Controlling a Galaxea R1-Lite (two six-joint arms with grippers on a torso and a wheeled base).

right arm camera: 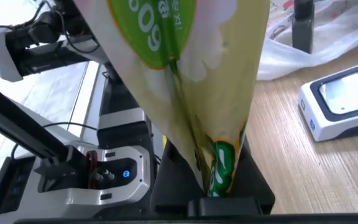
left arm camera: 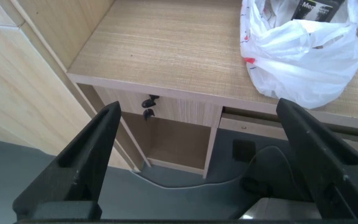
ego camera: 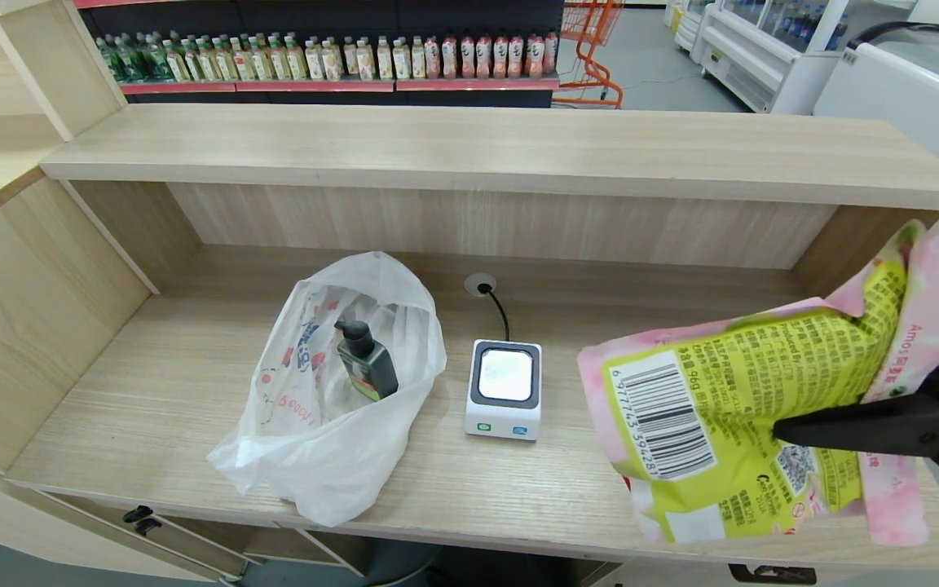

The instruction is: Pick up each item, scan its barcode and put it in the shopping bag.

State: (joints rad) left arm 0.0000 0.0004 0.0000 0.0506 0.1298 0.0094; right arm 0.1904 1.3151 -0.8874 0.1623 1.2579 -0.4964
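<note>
The left gripper (left arm camera: pixel 199 109) hangs before the bench's (ego camera: pixel 152 383) front left corner, jaws wide and empty. Over the front right corner, the right gripper (ego camera: pixel 795 430) has its jaws clamped on a glossy pink-and-green pouch (ego camera: pixel 747 391). Mid-bench, a crinkled white plastic shopping bag (ego camera: pixel 339 456) holds a dark pump bottle (ego camera: pixel 368 363), beside a boxy white scanner (ego camera: pixel 504 390).

Wooden counter (ego camera: pixel 152 383) — shopping bag (ego camera: pixel 331 456) and scanner (ego camera: pixel 504 390) on it.

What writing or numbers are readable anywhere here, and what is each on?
"6 977743 394281": below the barcode on the snack pouch, held in the right gripper.
"96g": beside that barcode.
"Amos": the pouch's pink edge.
Too small or blurred: the pouch's fine print, the shopping bag's red lettering, the pump bottle's label.
</note>
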